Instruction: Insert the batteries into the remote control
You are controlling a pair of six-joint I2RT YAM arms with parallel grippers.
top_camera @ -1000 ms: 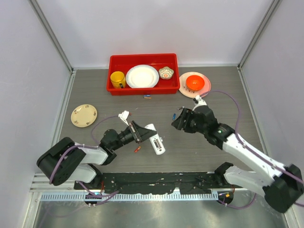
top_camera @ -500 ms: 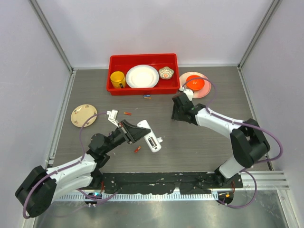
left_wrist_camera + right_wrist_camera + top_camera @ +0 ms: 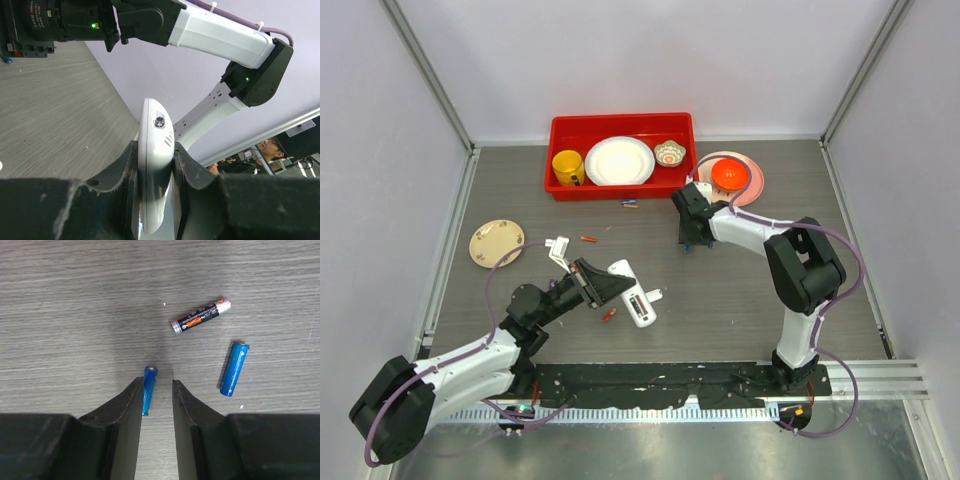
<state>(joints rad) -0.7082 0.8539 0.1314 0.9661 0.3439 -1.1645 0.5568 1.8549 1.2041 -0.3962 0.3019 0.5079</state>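
- Mid-table, the left gripper (image 3: 612, 283) is clamped tight on the remote control (image 3: 155, 150); remote sticks out past the fingertips
- right gripper (image 3: 157, 385) is down at the table (image 3: 75, 300), further back; fingers narrowly spread either side of a blue battery (image 3: 148, 390); not pinching it, tho it prob touches one finger
- second blue battery (image 3: 234, 369) + black-orange battery (image 3: 201, 317) lie nearby on the table, clear of the fingers

Grey wood-grain worktop (image 3: 740, 300) carries a red tray (image 3: 620, 191) at the far edge, a pink plate (image 3: 756, 186) just right of it, a tan plate (image 3: 496, 243) at left, and loose batteries (image 3: 588, 239) scattered mid-surface, including one black-and-orange battery (image 3: 200, 316) near two blue batteries (image 3: 234, 368).
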